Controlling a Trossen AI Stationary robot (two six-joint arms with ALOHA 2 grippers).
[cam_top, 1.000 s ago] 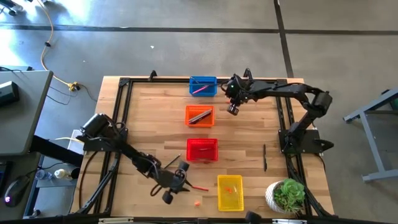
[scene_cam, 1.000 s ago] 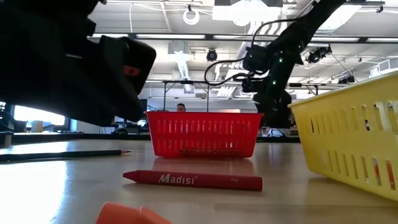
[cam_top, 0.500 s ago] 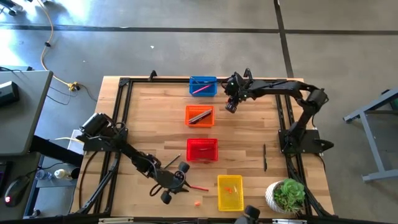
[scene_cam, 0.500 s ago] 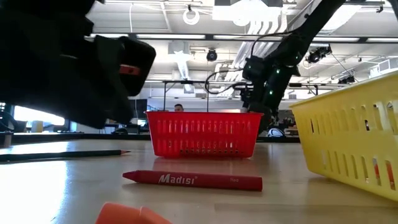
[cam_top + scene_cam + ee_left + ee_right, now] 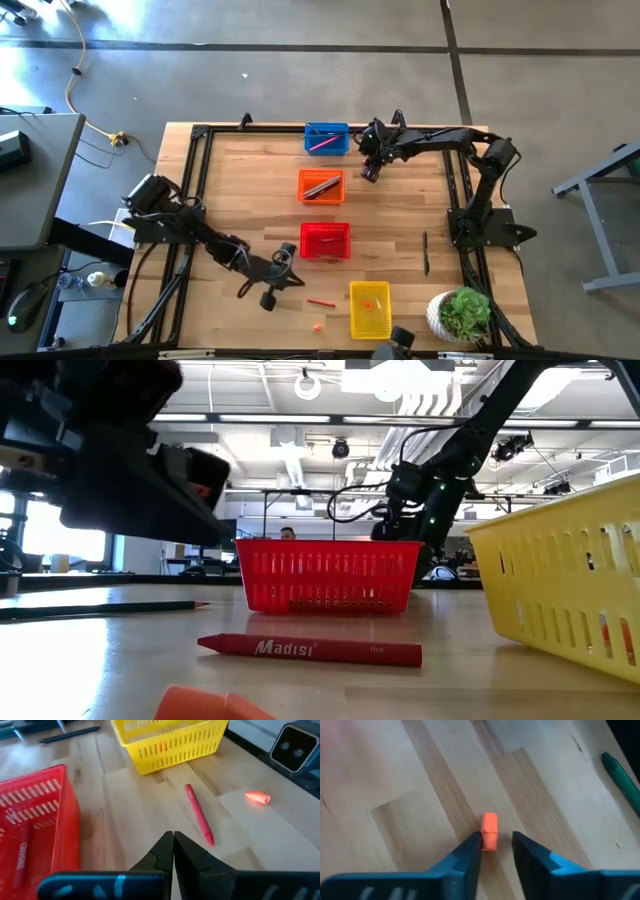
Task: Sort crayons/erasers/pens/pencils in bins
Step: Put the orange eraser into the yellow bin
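Left pincer [image 5: 173, 840] clenched and empty above a red crayon [image 5: 199, 813] on the counter [image 5: 125, 810], right pincer [image 5: 494, 842] released, fingers astride an orange eraser [image 5: 489, 830].

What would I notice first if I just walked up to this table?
Four bright baskets run down the middle: blue, orange, red, yellow. A red crayon lies loose on the wood beside the yellow basket, just past the left gripper, whose fingers are shut on nothing. Near the blue basket, the right gripper stands open over a tiny orange eraser.
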